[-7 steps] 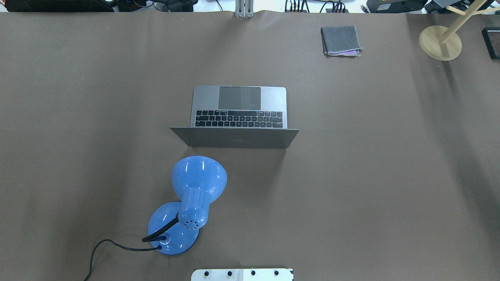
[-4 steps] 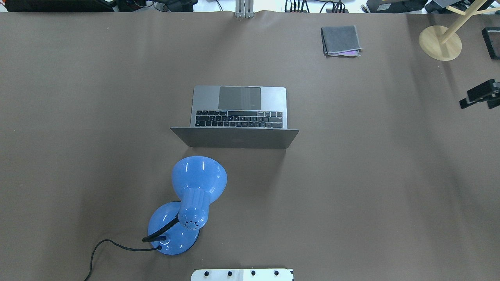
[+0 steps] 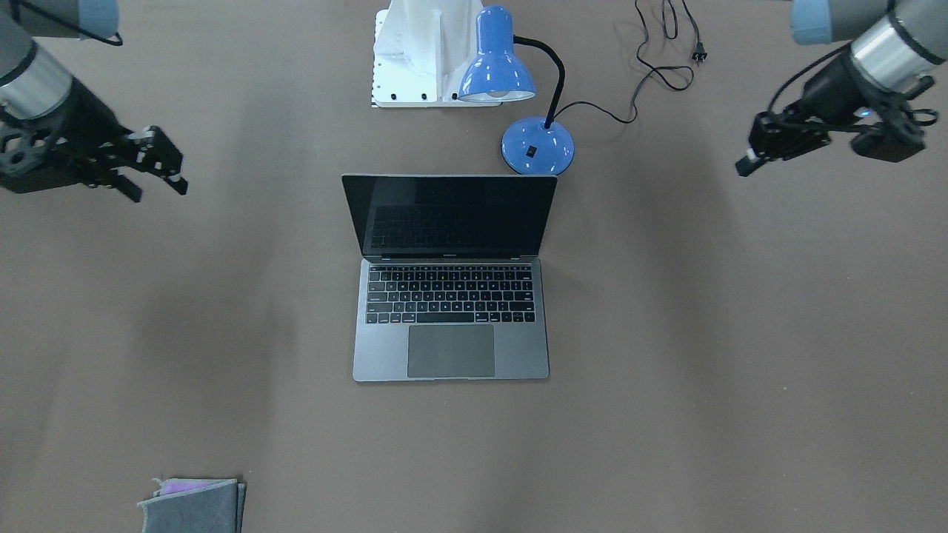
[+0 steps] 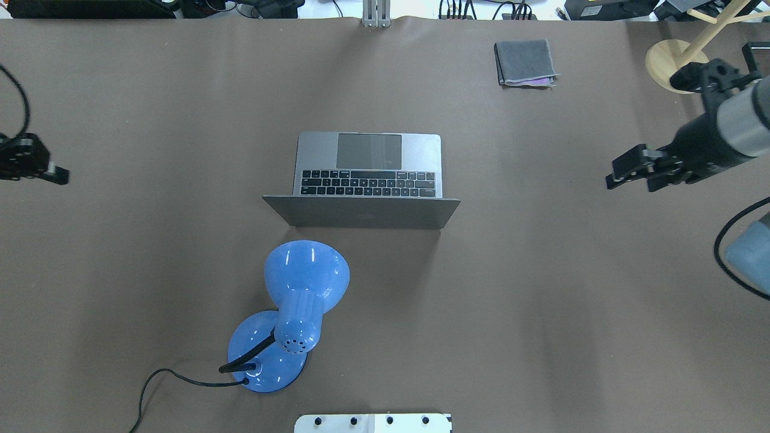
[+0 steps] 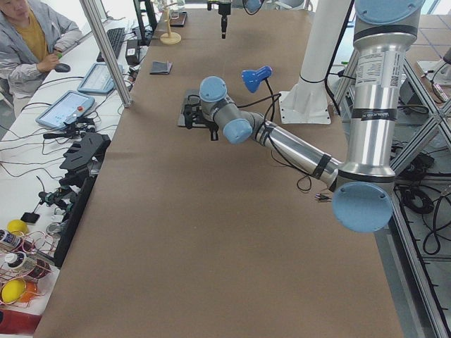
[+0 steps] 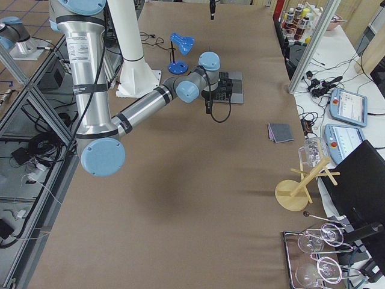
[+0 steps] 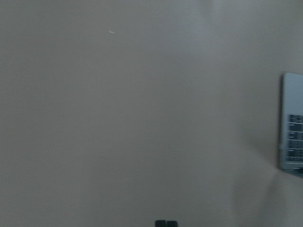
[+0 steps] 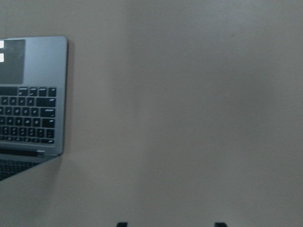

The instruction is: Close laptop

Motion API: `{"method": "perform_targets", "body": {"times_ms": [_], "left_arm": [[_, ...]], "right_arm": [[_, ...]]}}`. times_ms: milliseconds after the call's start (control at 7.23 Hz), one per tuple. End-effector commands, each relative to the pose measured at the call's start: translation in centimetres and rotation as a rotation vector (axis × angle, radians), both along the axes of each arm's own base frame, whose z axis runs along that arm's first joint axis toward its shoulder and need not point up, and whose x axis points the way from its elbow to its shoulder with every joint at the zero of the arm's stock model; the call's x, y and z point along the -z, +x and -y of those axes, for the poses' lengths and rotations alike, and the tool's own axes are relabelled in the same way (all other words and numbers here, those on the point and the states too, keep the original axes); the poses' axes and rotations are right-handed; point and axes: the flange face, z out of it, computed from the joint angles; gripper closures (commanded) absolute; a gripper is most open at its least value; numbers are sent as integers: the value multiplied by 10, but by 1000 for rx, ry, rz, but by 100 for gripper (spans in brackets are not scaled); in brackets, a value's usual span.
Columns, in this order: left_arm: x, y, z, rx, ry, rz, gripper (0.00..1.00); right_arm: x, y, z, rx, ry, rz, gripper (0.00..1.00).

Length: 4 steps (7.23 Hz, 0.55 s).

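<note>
The space-grey laptop [image 4: 368, 174] stands open at the table's middle, lid upright and black screen [image 3: 450, 216] facing away from the robot. It also shows in the left wrist view [image 7: 292, 127] and the right wrist view [image 8: 33, 94]. My left gripper [image 4: 57, 176] hovers far to the laptop's left, fingertips together and empty [image 7: 165, 223]. My right gripper [image 4: 613, 177] hovers far to its right, with its fingers apart and empty [image 8: 170, 224]. Neither touches the laptop.
A blue desk lamp [image 4: 301, 300] stands just behind the lid on the robot's side, its cord [image 4: 162, 379] trailing left. A folded grey cloth [image 4: 524, 62] and a wooden stand [image 4: 677, 66] sit at the far right. The robot's white base plate [image 4: 373, 423] is at the near edge.
Both arms have come into the overhead view from the sides. The right gripper has moved inward and slightly toward the robot. The laptop has not moved.
</note>
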Motion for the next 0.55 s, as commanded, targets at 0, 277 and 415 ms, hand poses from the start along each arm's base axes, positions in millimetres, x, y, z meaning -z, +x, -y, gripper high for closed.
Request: {"method": "perform_targets", "body": {"times_ms": [0,277,415], "left_arm": [[58,86,-29,-32,7,-29,100],[74,119,-45,-75,14,-38,100],[76,132,-55,-100,17,-39,100]], "right_arm": [[47,-49,-40,40,-39,63,100],[88,-87,-63,81,-64,123,100],[115,-115,-61,74,-100,148,100]]}}
